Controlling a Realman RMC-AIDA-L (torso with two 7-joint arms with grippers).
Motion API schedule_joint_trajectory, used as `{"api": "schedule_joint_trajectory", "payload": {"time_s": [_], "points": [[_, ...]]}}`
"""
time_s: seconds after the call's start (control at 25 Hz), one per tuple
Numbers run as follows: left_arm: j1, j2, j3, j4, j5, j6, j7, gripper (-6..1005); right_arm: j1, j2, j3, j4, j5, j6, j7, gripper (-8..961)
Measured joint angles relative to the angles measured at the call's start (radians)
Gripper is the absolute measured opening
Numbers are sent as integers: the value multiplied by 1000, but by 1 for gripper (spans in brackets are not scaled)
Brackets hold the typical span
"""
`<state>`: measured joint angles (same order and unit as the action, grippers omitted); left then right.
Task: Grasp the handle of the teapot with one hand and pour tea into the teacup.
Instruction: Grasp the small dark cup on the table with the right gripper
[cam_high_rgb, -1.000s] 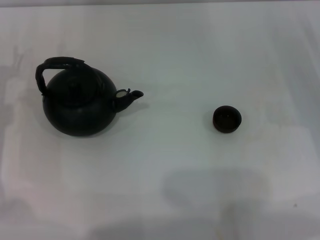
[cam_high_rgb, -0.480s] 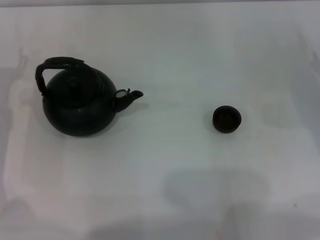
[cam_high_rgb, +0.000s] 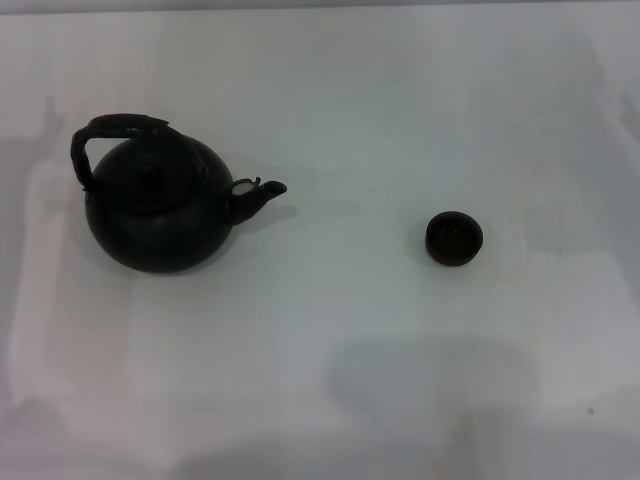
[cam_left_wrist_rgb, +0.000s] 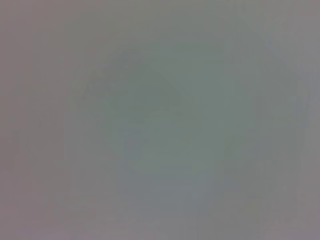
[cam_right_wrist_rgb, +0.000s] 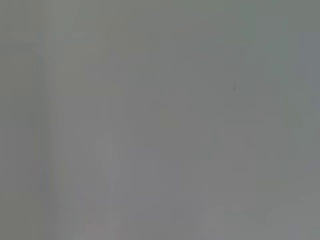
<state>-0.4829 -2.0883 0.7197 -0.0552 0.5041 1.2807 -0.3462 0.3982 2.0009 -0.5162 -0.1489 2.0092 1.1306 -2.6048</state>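
In the head view a round-bellied black teapot (cam_high_rgb: 158, 205) stands upright on the left of the white table (cam_high_rgb: 350, 330), its short spout pointing right. Its dark arched handle (cam_high_rgb: 118, 128) rises over the lid knob. The small dark teacup (cam_high_rgb: 454, 238) sits upright to the right, well apart from the spout. Neither gripper nor arm shows in any view. Both wrist views show only plain grey surface.
The table surface runs white to all edges of the head view, with faint grey shadows along the left side and near the front.
The teapot and teacup have not moved. Only the faint shadows on the table's left and right sides have shifted slightly.
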Motion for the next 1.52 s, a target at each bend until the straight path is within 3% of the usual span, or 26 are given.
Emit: {"api": "schedule_joint_trajectory", "payload": {"time_s": [0.2, 0.32, 0.4, 0.56, 0.64, 0.68, 0.84, 0.92, 1.0, 1.2, 1.32, 1.52], "points": [[5, 3, 0, 0, 101, 19, -15, 880, -54, -1, -58, -137, -73, 20, 149, 846], [12, 2, 0, -6, 125, 22, -16, 879, -81, -14, -103, -248, -150, 45, 283, 846], [18, 1, 0, -11, 142, 29, -16, 879, -88, -35, -136, -308, -221, 77, 353, 846], [32, -1, -4, -31, 156, 81, -18, 879, -57, -101, -203, -378, -417, 131, 520, 847], [40, -1, -5, -46, 157, 108, -21, 880, -25, -132, -230, -380, -506, 201, 573, 847], [43, -1, -5, -51, 157, 117, -26, 880, 10, -150, -243, -381, -581, 298, 598, 847], [65, 3, 1, -49, 187, 125, -50, 880, 62, -158, -245, -389, -686, 426, 641, 847], [71, 3, 0, -47, 195, 125, -51, 880, 87, -151, -246, -405, -738, 472, 675, 847], [88, 5, -7, -42, 191, 123, -52, 880, 106, -131, -247, -439, -785, 499, 711, 847], [91, 8, -7, -23, 188, 112, -43, 879, 121, -35, -251, -541, -900, 476, 756, 848], [92, 8, -7, -3, 191, 105, -41, 879, 146, 3, -273, -555, -972, 430, 774, 848], [90, 8, -7, 3, 190, 104, -40, 879, 165, 11, -347, -515, -964, 347, 776, 854]]}}
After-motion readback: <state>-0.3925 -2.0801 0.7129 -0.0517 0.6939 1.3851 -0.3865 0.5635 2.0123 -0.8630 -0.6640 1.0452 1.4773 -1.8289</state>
